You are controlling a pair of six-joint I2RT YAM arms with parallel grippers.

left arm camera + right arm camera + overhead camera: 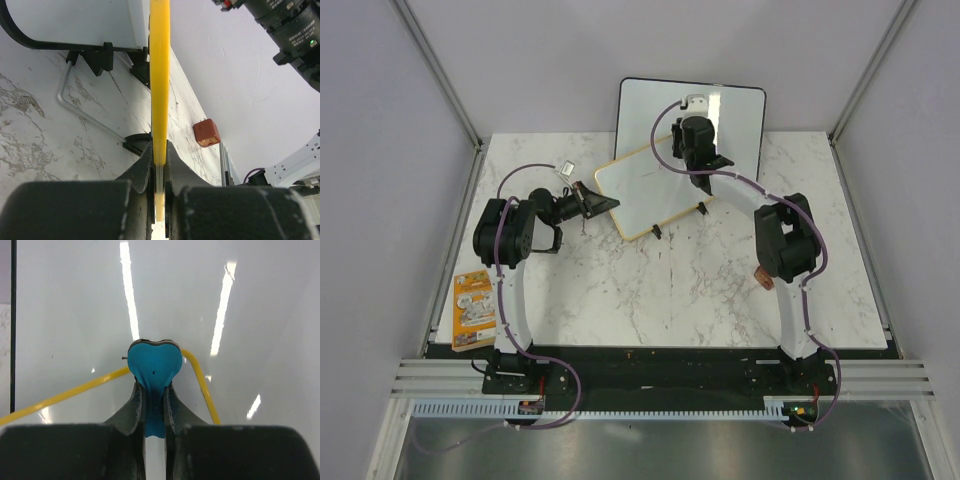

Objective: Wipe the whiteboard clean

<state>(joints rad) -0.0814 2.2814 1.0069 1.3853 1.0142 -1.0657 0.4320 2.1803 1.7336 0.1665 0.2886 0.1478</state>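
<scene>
tilted yellow-framed whiteboard [645, 190] in left hand's [159, 155] pinch, blue heart pad [152, 365] in right hand's [154, 392]

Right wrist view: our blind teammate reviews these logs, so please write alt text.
The end effector pinches a blue heart-shaped eraser at the yellow-framed corner of the whiteboard. Behind it is a glossy black-framed board streaked with light reflections.

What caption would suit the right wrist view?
Right tool shut on a blue heart-shaped eraser, held at a rounded corner of the yellow-framed whiteboard.
</scene>
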